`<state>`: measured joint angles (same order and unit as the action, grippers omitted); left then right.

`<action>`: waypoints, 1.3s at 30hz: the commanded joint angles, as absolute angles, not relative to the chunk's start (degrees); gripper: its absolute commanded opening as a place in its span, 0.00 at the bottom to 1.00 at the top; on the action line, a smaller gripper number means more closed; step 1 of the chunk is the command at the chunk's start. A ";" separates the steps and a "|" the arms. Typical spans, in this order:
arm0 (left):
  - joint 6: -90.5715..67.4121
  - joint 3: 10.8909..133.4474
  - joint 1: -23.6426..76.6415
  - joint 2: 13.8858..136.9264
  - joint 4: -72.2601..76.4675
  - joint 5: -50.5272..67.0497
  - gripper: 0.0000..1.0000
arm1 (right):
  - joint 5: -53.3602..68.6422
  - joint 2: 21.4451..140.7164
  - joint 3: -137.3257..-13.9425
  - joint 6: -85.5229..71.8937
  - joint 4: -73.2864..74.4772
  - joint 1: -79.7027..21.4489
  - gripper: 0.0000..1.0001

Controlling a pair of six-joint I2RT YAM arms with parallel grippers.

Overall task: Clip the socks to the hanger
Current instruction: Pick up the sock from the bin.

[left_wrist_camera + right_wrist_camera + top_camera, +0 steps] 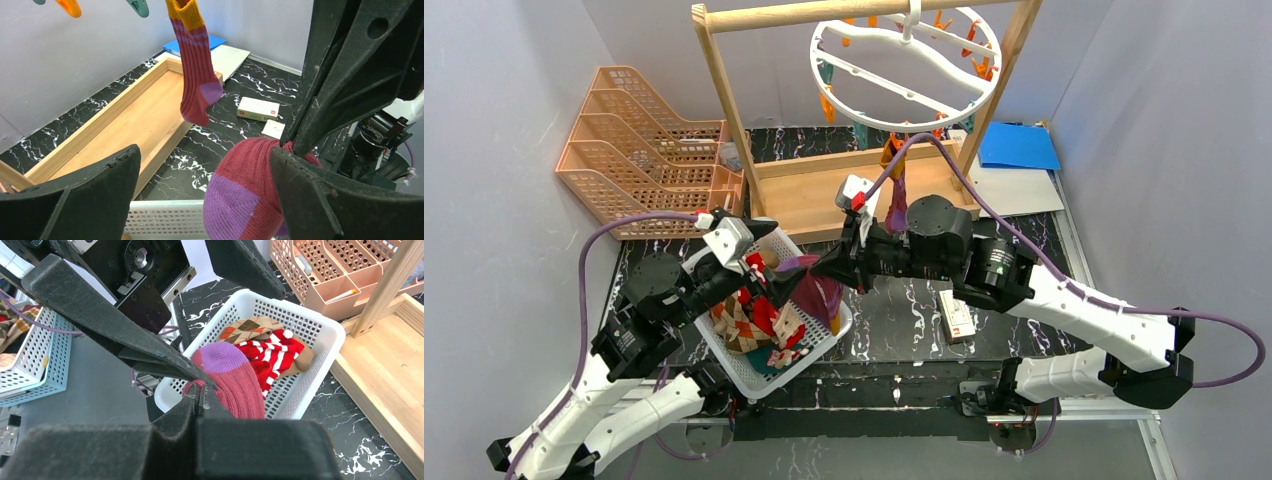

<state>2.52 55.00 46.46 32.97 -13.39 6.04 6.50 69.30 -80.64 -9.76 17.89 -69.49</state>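
- Top external view: right gripper (822, 268) pinched shut on a maroon sock (822, 296), just over the white basket (724, 352).
- From the right wrist: fingertips (200, 390) closed on a bunched fold, purple toe bulging just beyond the pinch, the rest drooping below it towards the basket.
- Cuff end hidden behind the fingers, possibly down in the basket; hard to say.
- Left gripper (204, 155) spread wide, holding nothing, the sock just ahead of its gap and close against one finger.
- Hanger (816, 55) well above and beyond both grippers, slung from the wooden rack (764, 16); right gripper the nearer, and the one with the load.
- Hanging sock (195, 65) already clipped, long axis straight down, up ahead of the left gripper; orange clip (70, 6) and teal clip (139, 6) free beside it.
- Likely next: up and forward from the right gripper, with the sock's long axis brought vertical under a free clip.
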 commanded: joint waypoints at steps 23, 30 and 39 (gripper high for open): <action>0.74 61.10 46.76 31.77 -18.12 15.71 0.97 | -1.91 70.64 -80.64 -8.36 8.79 -69.37 0.01; 2.51 59.57 46.76 33.31 -17.70 7.72 0.90 | 1.21 71.28 -81.69 -9.70 8.10 -69.43 0.01; 5.34 57.82 46.77 33.37 -17.29 4.97 0.77 | 2.83 70.57 -81.65 -10.83 7.52 -69.41 0.01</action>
